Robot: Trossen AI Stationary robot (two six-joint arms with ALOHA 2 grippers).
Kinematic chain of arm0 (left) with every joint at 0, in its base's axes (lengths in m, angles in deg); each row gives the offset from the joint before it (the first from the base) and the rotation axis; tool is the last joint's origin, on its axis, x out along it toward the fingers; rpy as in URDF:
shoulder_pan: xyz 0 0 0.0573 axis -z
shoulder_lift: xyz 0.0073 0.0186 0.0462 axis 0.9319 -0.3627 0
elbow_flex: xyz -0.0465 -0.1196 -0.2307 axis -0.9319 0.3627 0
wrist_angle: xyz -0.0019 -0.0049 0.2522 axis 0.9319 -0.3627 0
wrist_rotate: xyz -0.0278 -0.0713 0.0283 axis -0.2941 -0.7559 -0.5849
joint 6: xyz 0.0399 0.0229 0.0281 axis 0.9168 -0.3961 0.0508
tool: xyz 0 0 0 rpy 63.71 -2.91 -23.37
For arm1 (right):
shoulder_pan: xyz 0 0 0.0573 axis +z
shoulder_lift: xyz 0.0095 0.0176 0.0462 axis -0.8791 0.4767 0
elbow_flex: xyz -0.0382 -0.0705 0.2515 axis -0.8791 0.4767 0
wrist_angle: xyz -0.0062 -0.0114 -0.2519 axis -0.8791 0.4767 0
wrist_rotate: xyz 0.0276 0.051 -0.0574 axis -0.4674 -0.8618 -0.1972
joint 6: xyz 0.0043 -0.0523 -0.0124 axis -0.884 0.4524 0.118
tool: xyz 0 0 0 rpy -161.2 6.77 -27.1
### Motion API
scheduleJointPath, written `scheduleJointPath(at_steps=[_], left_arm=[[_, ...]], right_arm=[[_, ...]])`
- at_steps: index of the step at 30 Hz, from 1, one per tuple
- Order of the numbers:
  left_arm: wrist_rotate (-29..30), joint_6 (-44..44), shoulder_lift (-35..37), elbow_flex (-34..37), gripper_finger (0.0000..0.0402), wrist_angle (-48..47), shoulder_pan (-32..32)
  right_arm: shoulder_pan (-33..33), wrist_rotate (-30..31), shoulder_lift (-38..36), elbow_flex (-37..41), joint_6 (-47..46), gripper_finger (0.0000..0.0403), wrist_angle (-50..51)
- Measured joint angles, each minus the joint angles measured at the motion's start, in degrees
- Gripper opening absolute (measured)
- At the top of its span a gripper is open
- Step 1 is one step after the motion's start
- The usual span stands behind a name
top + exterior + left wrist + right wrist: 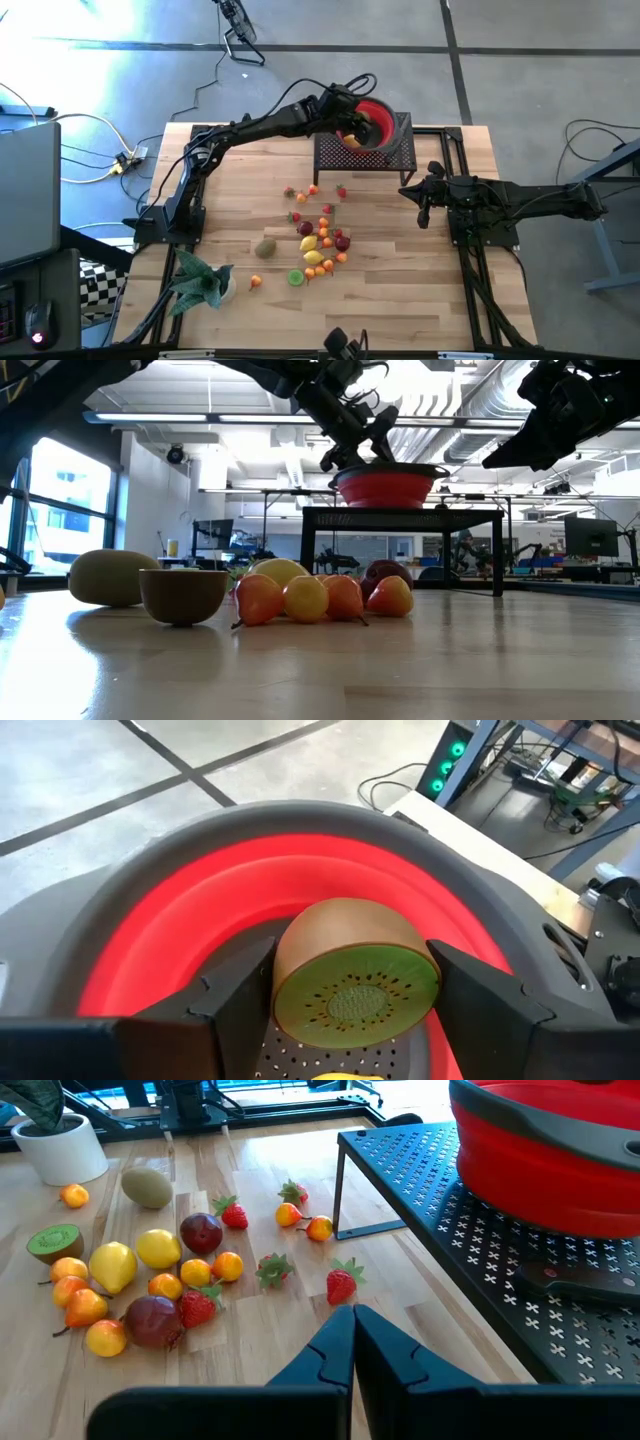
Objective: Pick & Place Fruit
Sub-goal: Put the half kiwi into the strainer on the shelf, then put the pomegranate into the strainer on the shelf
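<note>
Left gripper (340, 1005): over the red bowl (160, 920) on the black perforated stand (400, 152) at the far middle of the table (440, 300); fingers clamped on a halved kiwi (350, 975), cut face toward the wrist camera. Something yellow, probably a lemon, just visible in the bowl below.

Right gripper (350, 1342): fingers pressed together, empty, waiting right of the stand, above bare wood.

Remaining fruit (318, 240): scattered mid-table, near of the stand; lemons, tiny oranges, strawberries, dark-red plums, a whole kiwi (265, 247), another kiwi half (296, 277). Potted plant (203, 280) at near left, not part of the task.

Step in hand, by judgement: placing, kiwi half poised inside the bowl's rim.

Next move, by judgement: part the fingers, let the piece drop, lift clear of the rim, then reach toward the pile.
</note>
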Motion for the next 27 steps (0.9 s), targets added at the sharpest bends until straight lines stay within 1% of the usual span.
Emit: scheduleJointPath(at_steps=[2,8,13,18,20,27], left_arm=[[-1.2,0.0,0.0,0.0,0.0239,-0.1,0.0],[-1.4,0.1,0.0,0.0,0.0239,-0.2,0.0],[-1.4,2.0,0.0,0.0,0.0239,-0.3,0.0],[-1.5,3.2,0.0,0.0,0.0242,-2.1,0.0],[-1.8,3.2,0.0,0.0,0.0253,-2.9,0.0],[-2.6,5.1,0.0,0.0,0.0321,-3.6,0.0]], right_arm=[[0.0,0.0,0.0,0.0,0.0,0.0003,0.0],[0.0,0.0,0.0,0.0,0.4,0.0003,0.0],[0.0,0.0,0.0,0.0,1.4,0.0003,0.0],[0.0,0.0,0.0,0.0,1.5,0.0003,0.0],[0.0,0.0,0.0,0.0,1.5,0.0003,0.0],[0.0,0.0,0.0,0.0,1.5,0.0003,0.0]])
